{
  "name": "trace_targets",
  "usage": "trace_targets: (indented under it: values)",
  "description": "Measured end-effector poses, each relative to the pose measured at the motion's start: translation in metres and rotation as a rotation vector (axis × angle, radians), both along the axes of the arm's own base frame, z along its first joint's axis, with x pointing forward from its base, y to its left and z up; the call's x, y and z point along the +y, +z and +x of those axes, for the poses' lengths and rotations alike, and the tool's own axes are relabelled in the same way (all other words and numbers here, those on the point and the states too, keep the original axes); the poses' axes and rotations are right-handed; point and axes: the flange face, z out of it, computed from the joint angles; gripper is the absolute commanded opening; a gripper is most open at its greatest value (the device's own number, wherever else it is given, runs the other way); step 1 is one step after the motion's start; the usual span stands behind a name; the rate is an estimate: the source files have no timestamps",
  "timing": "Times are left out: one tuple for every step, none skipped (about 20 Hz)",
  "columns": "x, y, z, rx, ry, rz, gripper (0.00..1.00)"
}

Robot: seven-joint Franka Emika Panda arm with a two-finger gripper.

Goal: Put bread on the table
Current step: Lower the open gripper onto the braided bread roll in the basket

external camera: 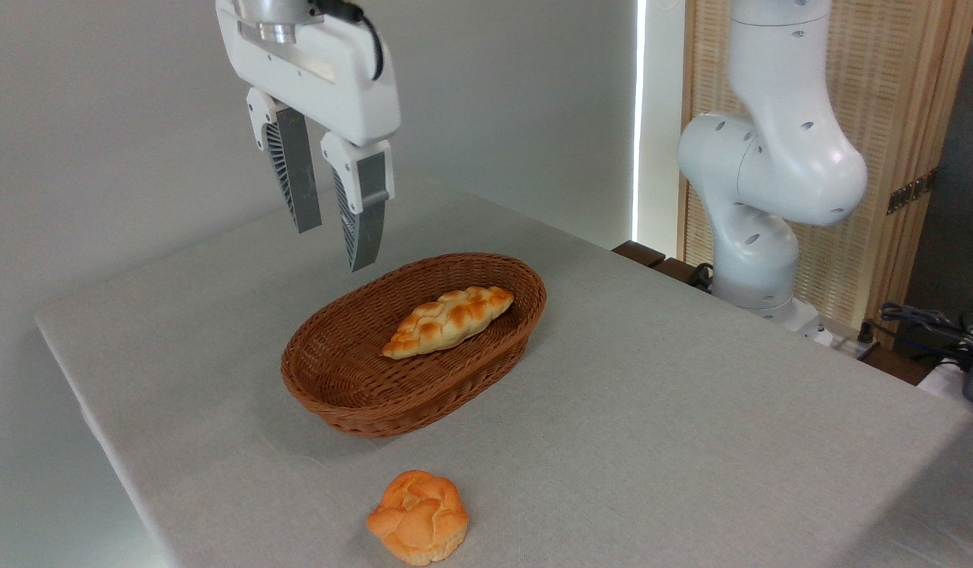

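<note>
The bread (448, 319), a golden braided loaf with toasted brown patches, lies inside the brown wicker basket (352, 394) toward its far right side. The basket rests on the table (691, 379), which is covered in light grey cloth. My gripper (334, 246) hangs in the air above the basket's far left rim, well clear of the loaf. Its two grey ribbed fingers (295, 177) point down and stand apart, open with nothing between them.
A small round orange knotted bun (417, 517) sits on the cloth near the front edge, in front of the basket. The arm's white base (770, 181) stands at the table's right rear, with cables (928, 323) beside it.
</note>
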Motion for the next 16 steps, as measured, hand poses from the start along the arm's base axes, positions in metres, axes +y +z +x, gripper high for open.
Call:
trace_targets:
  values:
    - [-0.009, -0.006, -0.003, 0.011, -0.016, 0.001, 1.0]
    - [-0.015, -0.011, -0.007, 0.015, -0.026, 0.002, 1.0]
    - [-0.018, -0.016, -0.013, 0.008, -0.029, 0.003, 1.0]
    - [-0.019, -0.022, -0.022, 0.001, -0.028, 0.004, 1.0]
    - [-0.018, -0.029, -0.033, 0.0, -0.026, 0.007, 1.0]
    - [-0.018, -0.037, -0.045, 0.006, -0.027, 0.01, 1.0]
    - [-0.022, -0.047, -0.058, 0.021, -0.034, 0.014, 1.0]
    - [-0.028, -0.06, -0.071, 0.043, -0.048, 0.019, 1.0]
    - [-0.035, -0.075, -0.081, 0.067, -0.064, 0.025, 1.0]
    - [-0.042, -0.09, -0.088, 0.082, -0.078, 0.028, 1.0]
    - [-0.048, -0.105, -0.093, 0.093, -0.089, 0.024, 1.0]
    - [-0.054, -0.119, -0.095, 0.101, -0.09, 0.006, 1.0]
    - [-0.059, -0.131, -0.097, 0.109, -0.083, -0.024, 1.0]
    - [-0.061, -0.141, -0.099, 0.115, -0.072, -0.05, 1.0]
    - [-0.062, -0.15, -0.1, 0.121, -0.064, -0.064, 1.0]
    - [-0.062, -0.158, -0.102, 0.129, -0.061, -0.069, 1.0]
